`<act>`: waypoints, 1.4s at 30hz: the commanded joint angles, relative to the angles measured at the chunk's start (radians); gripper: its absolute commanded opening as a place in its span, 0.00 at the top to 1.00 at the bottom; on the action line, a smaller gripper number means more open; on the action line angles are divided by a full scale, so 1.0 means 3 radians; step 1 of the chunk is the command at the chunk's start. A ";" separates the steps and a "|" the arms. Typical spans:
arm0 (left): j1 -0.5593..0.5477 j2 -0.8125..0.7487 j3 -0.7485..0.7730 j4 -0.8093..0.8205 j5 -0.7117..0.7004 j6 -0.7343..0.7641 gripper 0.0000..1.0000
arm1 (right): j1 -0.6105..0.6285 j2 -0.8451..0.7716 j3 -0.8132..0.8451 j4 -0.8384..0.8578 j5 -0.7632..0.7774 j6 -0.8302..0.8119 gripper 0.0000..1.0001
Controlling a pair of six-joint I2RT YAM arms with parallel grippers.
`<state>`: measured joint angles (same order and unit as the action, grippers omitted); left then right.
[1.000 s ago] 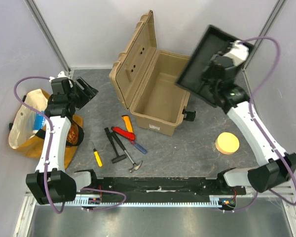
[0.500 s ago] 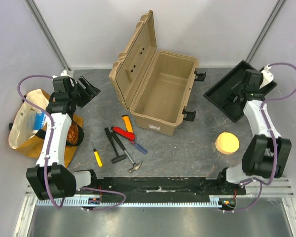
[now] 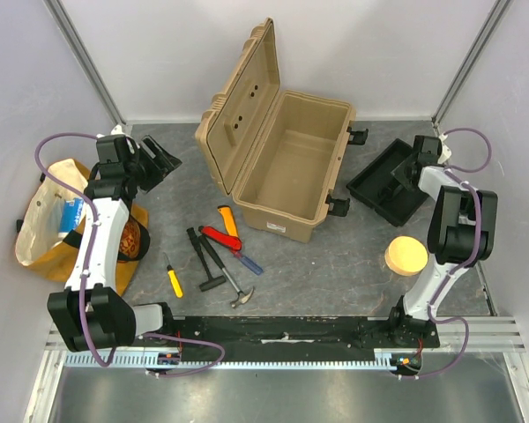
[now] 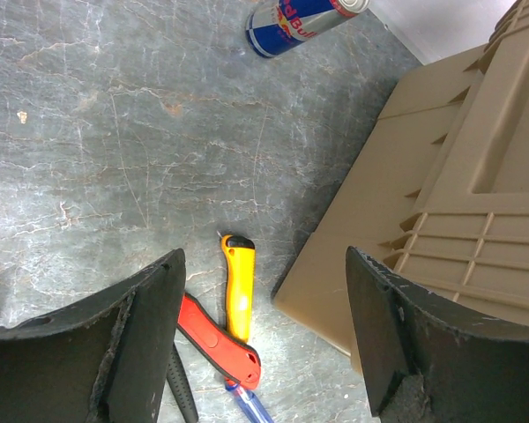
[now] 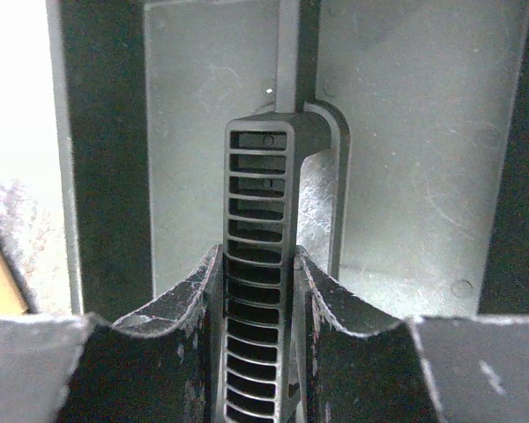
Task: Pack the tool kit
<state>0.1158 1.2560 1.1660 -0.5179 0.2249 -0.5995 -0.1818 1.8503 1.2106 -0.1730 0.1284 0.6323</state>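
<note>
The tan toolbox [image 3: 291,167] stands open, lid tipped back to the left, its inside bare. My right gripper [image 3: 413,166] is shut on the ribbed handle [image 5: 257,176] of the black tray [image 3: 383,185], which lies low on the table right of the box. Loose tools lie in front of the box: a yellow knife [image 3: 228,220], a red-handled tool [image 3: 219,237], a hammer [image 3: 225,273], a yellow screwdriver [image 3: 173,279] and a blue screwdriver [image 3: 249,263]. My left gripper [image 3: 159,163] hangs open and empty, high at the box's left; below it I see the knife [image 4: 239,286].
A round yellow disc [image 3: 406,256] lies near the right arm. A tan bag [image 3: 48,220] with items sits at the left edge. A drink can [image 4: 300,22] stands by the box's lid. Grey walls and frame posts close the back and sides.
My right arm has swung the black tray from above the box down to the right and laid it low beside the box. My left arm has barely moved.
</note>
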 commanded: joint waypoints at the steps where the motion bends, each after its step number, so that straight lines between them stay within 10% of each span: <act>1: 0.0008 0.0022 0.0086 0.0177 0.0120 0.0112 0.21 | -0.0013 0.0126 0.0204 0.0168 -0.0034 0.0035 0.90; 15: 0.0003 -0.0004 -0.0026 0.0019 -0.0059 0.0106 0.20 | 0.0008 -0.0629 0.0403 -0.0517 0.0313 0.0000 0.18; 23: 0.0003 -0.0014 -0.0455 -0.0171 -0.0075 0.0132 0.23 | 0.0206 -0.1555 0.0423 -0.0334 -0.0733 -0.0374 0.23; 32: -0.0002 -0.0014 -0.0721 -0.0135 0.0012 0.0122 0.28 | 0.1632 -0.2215 0.0444 -0.0272 -0.1256 -0.1080 0.28; 42: -0.0339 -0.0208 -0.1156 -0.0288 -0.0335 0.0239 0.33 | 0.3637 -0.2149 0.0076 -0.0272 -0.0066 -0.1402 0.32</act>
<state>0.0669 1.2476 0.8566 -0.5827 0.1810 -0.5812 0.7956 1.1625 1.2675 -0.2565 -0.0952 0.2646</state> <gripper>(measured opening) 0.679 0.683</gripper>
